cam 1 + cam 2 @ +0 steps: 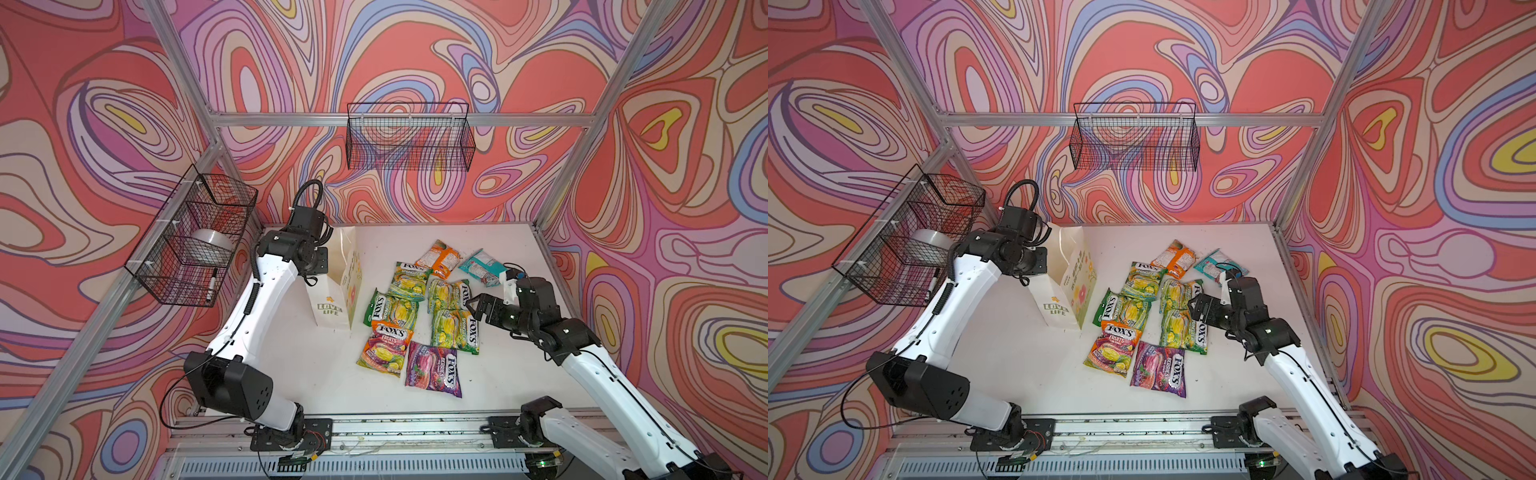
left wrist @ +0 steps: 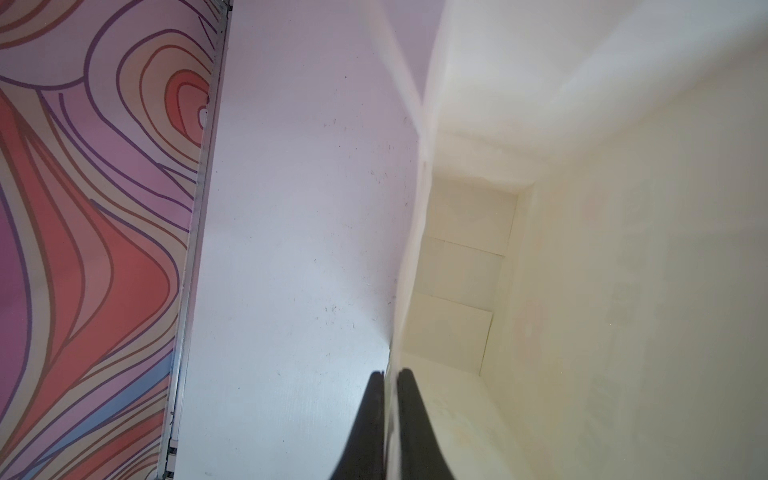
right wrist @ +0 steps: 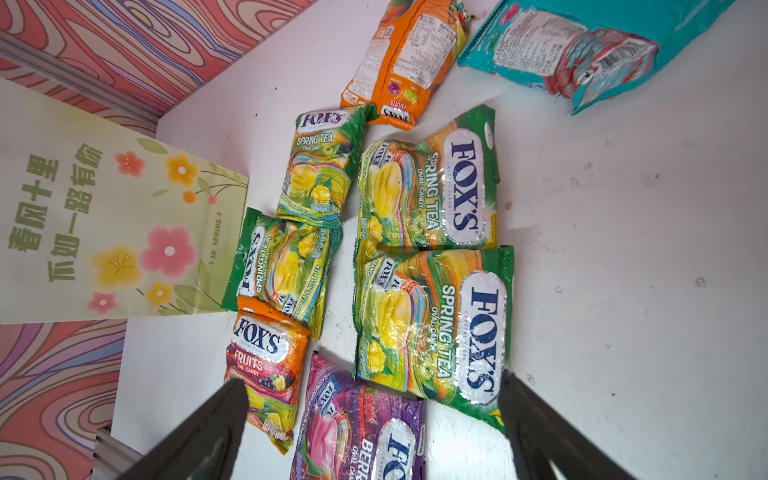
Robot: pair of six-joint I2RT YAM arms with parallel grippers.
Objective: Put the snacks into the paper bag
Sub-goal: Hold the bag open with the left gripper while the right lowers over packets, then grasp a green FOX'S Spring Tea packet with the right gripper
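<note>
Nothing is bagged yet, by my reckoning: all eight snacks I can count lie on the table.

Nearest me is the purple packet, and just left of it the orange fruit packet.

Beyond them sit four green packets, in two pairs side by side.

My right jaws hang over the right-hand pair, spread as wide as they go and holding nothing. In the right wrist view the near green packet's corner sits between them, so I'd judge that one the first pick.

Left of the packets the paper bag stands upright, just beside the left green pair.

My left jaws are pinched shut on its rim at the far-left side. The left wrist view shows the paper edge caught between them. Past it the bag's bottom looks bare, as far as I can see.

Farthest back lie the orange-and-white packet and, to its right, the teal packet, both back-side up.

The bag is held open, and all the loading is left to do.
</note>
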